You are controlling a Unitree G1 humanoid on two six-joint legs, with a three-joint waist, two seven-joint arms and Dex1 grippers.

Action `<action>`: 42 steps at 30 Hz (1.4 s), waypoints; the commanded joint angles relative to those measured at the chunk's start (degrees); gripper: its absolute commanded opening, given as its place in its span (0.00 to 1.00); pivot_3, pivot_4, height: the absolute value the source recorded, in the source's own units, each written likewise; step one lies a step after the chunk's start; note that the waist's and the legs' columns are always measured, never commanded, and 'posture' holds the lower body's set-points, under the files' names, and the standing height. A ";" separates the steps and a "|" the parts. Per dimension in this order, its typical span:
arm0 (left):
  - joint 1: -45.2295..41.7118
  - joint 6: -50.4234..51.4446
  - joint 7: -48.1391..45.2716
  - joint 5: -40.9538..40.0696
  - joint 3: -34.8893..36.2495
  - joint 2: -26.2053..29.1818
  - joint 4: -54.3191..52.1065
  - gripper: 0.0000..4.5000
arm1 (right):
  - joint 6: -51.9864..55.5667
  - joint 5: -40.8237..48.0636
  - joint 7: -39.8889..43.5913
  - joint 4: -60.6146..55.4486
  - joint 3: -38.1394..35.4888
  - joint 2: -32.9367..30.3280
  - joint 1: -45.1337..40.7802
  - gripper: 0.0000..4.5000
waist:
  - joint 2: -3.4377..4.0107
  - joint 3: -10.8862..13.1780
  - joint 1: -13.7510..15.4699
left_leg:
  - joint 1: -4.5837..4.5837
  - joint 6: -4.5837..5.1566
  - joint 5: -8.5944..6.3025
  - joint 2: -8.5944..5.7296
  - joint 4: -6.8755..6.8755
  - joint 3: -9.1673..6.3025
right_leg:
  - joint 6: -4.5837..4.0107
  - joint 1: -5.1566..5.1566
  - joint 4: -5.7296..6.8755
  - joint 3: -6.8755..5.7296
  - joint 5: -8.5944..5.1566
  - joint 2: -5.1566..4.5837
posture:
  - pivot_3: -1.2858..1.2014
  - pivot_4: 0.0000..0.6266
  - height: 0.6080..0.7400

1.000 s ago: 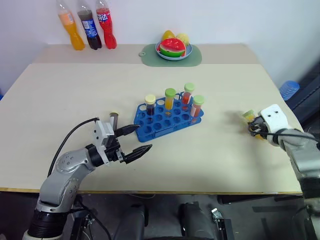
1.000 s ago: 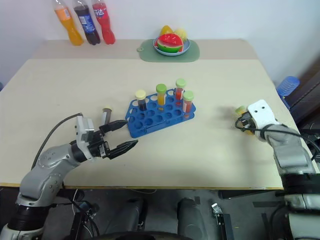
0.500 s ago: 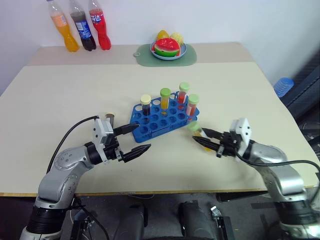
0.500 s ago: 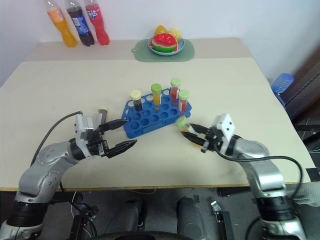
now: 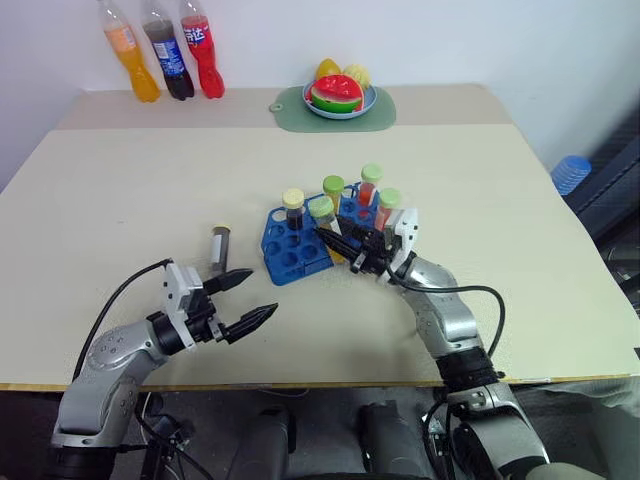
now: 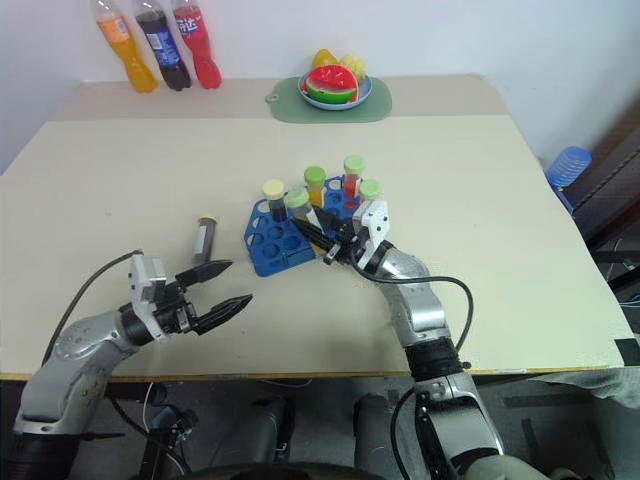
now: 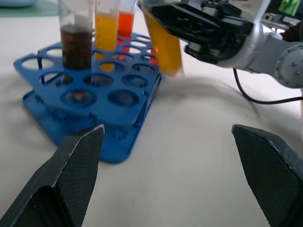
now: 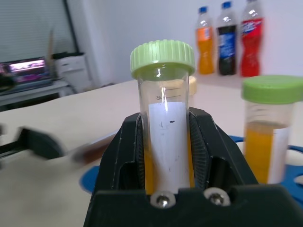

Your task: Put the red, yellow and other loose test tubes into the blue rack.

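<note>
The blue rack (image 5: 290,255) stands mid-table with several capped tubes upright in its far holes. My right gripper (image 5: 338,243) is shut on a yellow test tube (image 5: 323,210) with a green cap, holding it tilted just above the rack's near-middle holes; the right wrist view shows the tube (image 8: 163,118) upright between the fingers (image 8: 125,156). A dark brown test tube (image 5: 219,243) lies loose on the table left of the rack. My left gripper (image 5: 250,298) is open and empty, near the front edge, below the brown tube and apart from it.
Three soda bottles (image 5: 160,60) stand at the far left corner. A fruit plate (image 5: 340,95) sits on a pale green mat (image 5: 378,113) at the far middle. A blue object (image 5: 565,172) sits beyond the table's right edge.
My right gripper swept left across the table with the yellow tube, from the right edge to over the rack. The left gripper drew back a little toward the front edge, still open.
</note>
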 commanded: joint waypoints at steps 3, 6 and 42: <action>0.33 -1.47 0.41 -0.14 1.59 0.06 -1.49 1.00 | -8.60 -0.54 -2.72 7.26 -3.68 1.95 -4.36 0.18 | 0.00 0.00 -0.14 | 0.00 -0.03 0.02 0.00 0.00 0.00 | -0.01 -0.01 0.03 0.00 0.01 0.00 | 0.52 0.24 1.00; 0.46 -1.52 0.39 -0.23 1.84 0.16 -1.55 1.00 | -9.73 0.87 -0.94 8.46 -4.52 2.12 -5.33 0.18 | 0.01 0.00 -0.23 | 0.00 -0.03 0.02 0.00 -0.02 0.00 | -0.01 -0.05 0.05 0.01 0.01 0.01 | 0.52 0.24 1.00; 3.88 -2.24 2.89 -0.46 2.42 0.20 -4.70 1.00 | -20.23 -3.03 -5.39 31.53 -7.28 6.54 -13.02 0.18 | 0.09 -0.04 -1.30 | 0.03 -0.16 0.09 0.00 -0.10 -0.03 | -0.01 -0.06 0.09 0.02 0.01 0.01 | 0.52 0.24 1.00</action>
